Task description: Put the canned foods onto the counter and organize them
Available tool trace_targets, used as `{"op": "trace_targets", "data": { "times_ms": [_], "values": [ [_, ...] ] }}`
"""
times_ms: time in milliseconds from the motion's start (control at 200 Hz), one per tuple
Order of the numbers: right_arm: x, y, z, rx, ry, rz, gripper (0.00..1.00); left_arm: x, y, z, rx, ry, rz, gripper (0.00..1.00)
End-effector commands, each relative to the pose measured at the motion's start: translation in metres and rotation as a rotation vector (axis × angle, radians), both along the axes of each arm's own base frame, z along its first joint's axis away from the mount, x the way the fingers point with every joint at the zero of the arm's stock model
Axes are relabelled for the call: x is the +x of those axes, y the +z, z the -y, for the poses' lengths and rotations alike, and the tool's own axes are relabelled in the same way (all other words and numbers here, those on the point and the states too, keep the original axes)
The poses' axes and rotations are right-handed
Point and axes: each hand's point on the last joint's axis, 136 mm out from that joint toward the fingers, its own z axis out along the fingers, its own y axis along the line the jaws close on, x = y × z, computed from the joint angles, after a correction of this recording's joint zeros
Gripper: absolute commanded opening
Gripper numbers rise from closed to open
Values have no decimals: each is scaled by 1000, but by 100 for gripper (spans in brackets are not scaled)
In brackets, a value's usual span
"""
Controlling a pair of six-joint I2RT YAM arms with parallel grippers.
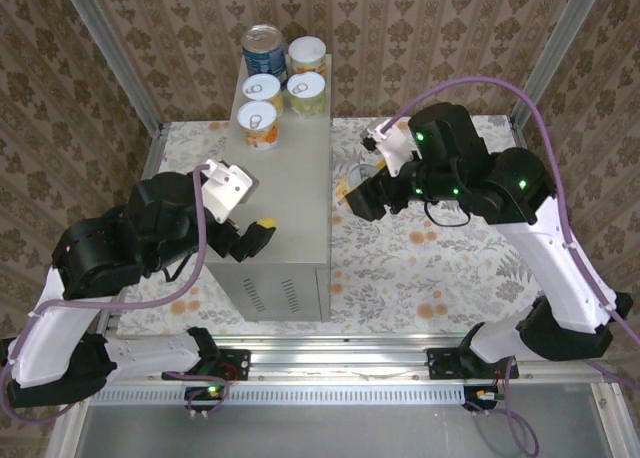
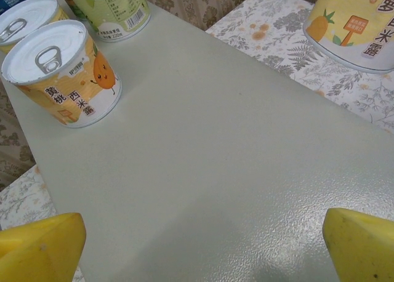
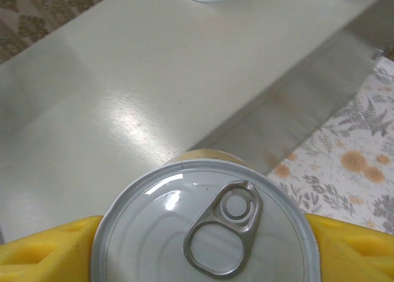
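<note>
five cans (image 1: pixel 262 88) at far end of table (image 1: pixel 290 198); sixth can (image 3: pixel 206 233) clamped in right pincer (image 1: pixel 358 192) off right edge; left pincer (image 2: pixel 203 248) spread, empty.

My left fingers (image 2: pixel 40 248) are bright yellow, and so are my right fingers (image 3: pixel 49 254), either side of a can (image 3: pixel 206 233) with a shiny silver-grey lid. The counter (image 2: pixel 209 146) is plain pale grey-green. On it, the near can (image 2: pixel 61 72) has a white lid and an orange-yellow label with a cartoon fruit; the green can (image 2: pixel 114 8) is pale. The tallest can (image 1: pixel 263 48) wears blue. The floor (image 1: pixel 420 268) is white with grey leaves and orange flowers; the walls (image 1: pixel 40 78) are brown damask
</note>
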Motion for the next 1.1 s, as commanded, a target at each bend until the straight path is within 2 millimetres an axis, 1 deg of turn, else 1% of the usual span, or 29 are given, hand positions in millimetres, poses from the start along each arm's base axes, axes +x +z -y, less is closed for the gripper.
{"op": "trace_targets", "data": {
  "times_ms": [0, 145, 260, 510, 640, 730, 835, 880, 935, 985, 1095],
  "values": [
    [-11, 5, -14, -21, 106, 3, 77, -3, -5, -4, 31, -16, 7, 100],
    [-7, 4, -27, -74, 128, 5, 78, -4, -7, -5, 28, -20, 8, 100],
    [-3, 1, -34, -111, 128, 15, 78, -6, -5, -9, 12, -20, 18, 100],
    [1, -4, -57, -134, 149, 26, 81, -9, -6, -19, 10, -5, 30, 100],
    [10, -8, -68, -151, 138, 33, 82, -11, -7, -24, -3, 0, 35, 100],
    [21, -12, -73, -164, 112, 42, 82, -12, -9, -26, -10, 3, 37, 100],
    [30, -15, -80, -167, 98, 47, 80, -13, -11, -29, -4, 8, 39, 100],
    [33, -20, -84, -175, 96, 41, 80, -13, -11, -30, -3, 8, 43, 100],
    [37, -23, -83, -186, 75, 39, 80, -13, -12, -31, -4, 6, 44, 100],
    [41, -26, -79, -202, 44, 40, 82, -13, -12, -31, -1, 3, 48, 100],
    [46, -26, -66, -217, -28, 51, 86, -13, -13, -28, 5, -9, 51, 100]
  ]
}}
